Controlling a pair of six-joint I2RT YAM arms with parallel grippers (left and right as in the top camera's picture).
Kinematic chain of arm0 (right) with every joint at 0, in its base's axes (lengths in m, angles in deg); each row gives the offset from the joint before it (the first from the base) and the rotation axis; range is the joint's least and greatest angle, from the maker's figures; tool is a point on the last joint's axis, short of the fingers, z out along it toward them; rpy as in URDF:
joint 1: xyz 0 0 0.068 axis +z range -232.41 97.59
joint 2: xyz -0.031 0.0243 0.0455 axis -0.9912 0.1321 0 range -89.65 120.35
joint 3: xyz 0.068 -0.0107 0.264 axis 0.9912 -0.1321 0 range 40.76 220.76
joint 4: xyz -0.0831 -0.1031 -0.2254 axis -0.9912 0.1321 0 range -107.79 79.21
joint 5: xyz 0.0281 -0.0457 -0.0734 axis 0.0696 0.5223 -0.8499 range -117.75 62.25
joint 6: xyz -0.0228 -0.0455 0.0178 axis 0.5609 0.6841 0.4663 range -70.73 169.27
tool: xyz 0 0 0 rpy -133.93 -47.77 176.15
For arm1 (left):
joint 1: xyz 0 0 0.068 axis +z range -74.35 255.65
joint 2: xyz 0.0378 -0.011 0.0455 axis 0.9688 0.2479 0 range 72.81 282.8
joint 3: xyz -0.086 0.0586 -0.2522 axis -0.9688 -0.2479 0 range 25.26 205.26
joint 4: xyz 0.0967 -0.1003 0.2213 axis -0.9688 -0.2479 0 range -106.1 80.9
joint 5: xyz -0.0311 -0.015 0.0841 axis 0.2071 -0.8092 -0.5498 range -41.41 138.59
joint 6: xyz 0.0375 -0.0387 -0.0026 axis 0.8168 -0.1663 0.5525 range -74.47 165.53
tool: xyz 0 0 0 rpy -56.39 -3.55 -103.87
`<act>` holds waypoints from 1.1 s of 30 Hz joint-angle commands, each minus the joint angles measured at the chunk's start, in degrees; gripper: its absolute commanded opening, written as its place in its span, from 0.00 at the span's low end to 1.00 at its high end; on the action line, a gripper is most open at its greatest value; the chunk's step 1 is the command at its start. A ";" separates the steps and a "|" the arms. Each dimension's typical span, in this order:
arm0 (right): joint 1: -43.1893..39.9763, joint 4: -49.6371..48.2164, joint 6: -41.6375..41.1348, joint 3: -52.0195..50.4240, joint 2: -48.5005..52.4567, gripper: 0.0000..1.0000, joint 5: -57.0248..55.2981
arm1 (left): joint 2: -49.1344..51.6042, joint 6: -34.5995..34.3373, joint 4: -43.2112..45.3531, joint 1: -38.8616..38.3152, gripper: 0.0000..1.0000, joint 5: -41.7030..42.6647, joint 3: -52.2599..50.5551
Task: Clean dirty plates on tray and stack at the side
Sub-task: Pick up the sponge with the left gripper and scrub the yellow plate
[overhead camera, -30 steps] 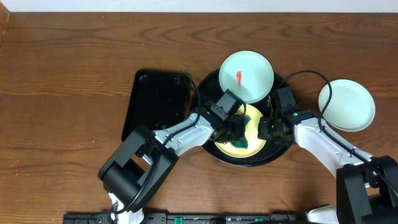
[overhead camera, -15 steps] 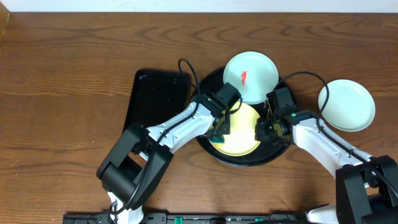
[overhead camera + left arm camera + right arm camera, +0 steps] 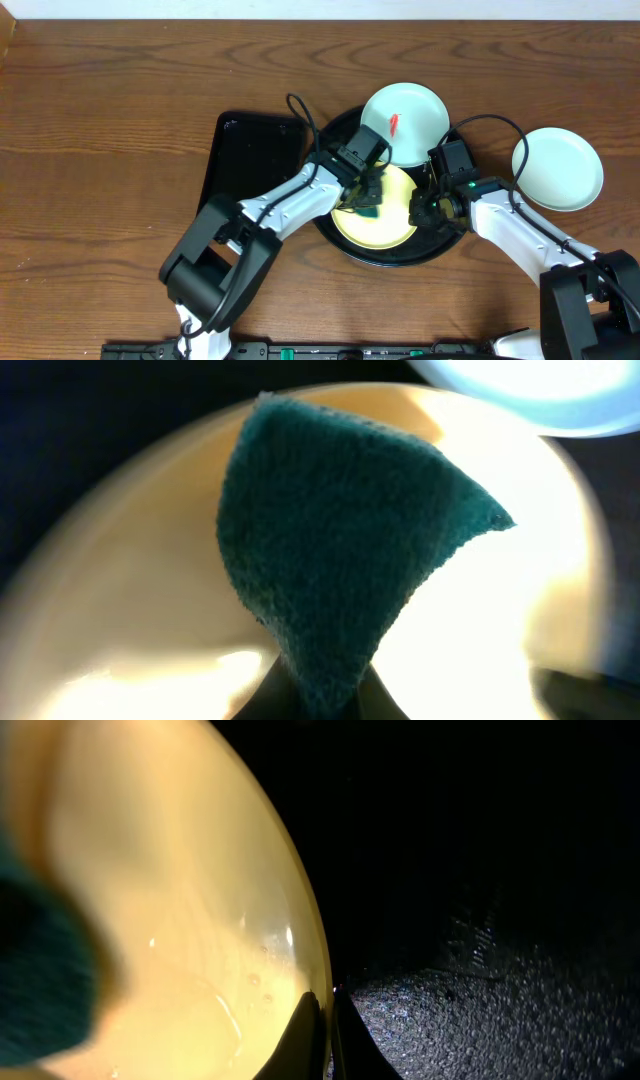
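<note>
A pale yellow plate (image 3: pixel 385 212) lies in the round black tray (image 3: pixel 345 243). My left gripper (image 3: pixel 364 196) is shut on a dark green sponge (image 3: pixel 340 550) that presses on the yellow plate (image 3: pixel 120 610). My right gripper (image 3: pixel 422 208) is shut on the yellow plate's right rim (image 3: pixel 318 982), one finger on each side. A pale blue-green plate (image 3: pixel 412 128) with a red smear (image 3: pixel 394 124) rests tilted on the tray's far edge. Another pale blue-green plate (image 3: pixel 558 168) sits on the table at the right, with no smear showing.
A rectangular black tray (image 3: pixel 250 165) lies left of the round tray on the brown wooden table (image 3: pixel 100 130). Cables loop above both wrists. The tray's speckled black floor (image 3: pixel 480 1010) shows beside the yellow plate in the right wrist view.
The left gripper swept the sponge across the yellow plate, from its middle to the left edge and back toward the middle. The right gripper kept its hold on the rim.
</note>
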 commanded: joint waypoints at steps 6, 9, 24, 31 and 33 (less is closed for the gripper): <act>-0.28 0.92 1.64 -0.39 0.31 0.01 -3.93 | 2.08 -5.62 3.87 -3.69 0.08 10.36 -0.44; -0.28 0.92 1.64 -0.39 0.31 0.01 -3.93 | 3.10 -5.55 3.06 -3.37 0.08 10.08 -0.44; -0.28 0.98 1.66 -0.39 0.31 0.01 -3.93 | 3.69 0.74 -26.67 -2.80 0.08 -38.40 8.57; -0.28 1.70 1.68 -0.39 0.31 0.01 -3.96 | 2.56 1.40 -32.94 -2.84 0.08 -33.77 18.56; -0.28 1.81 2.12 -0.37 0.24 0.01 -4.00 | 0.83 1.40 -32.94 -2.73 0.08 -30.88 19.15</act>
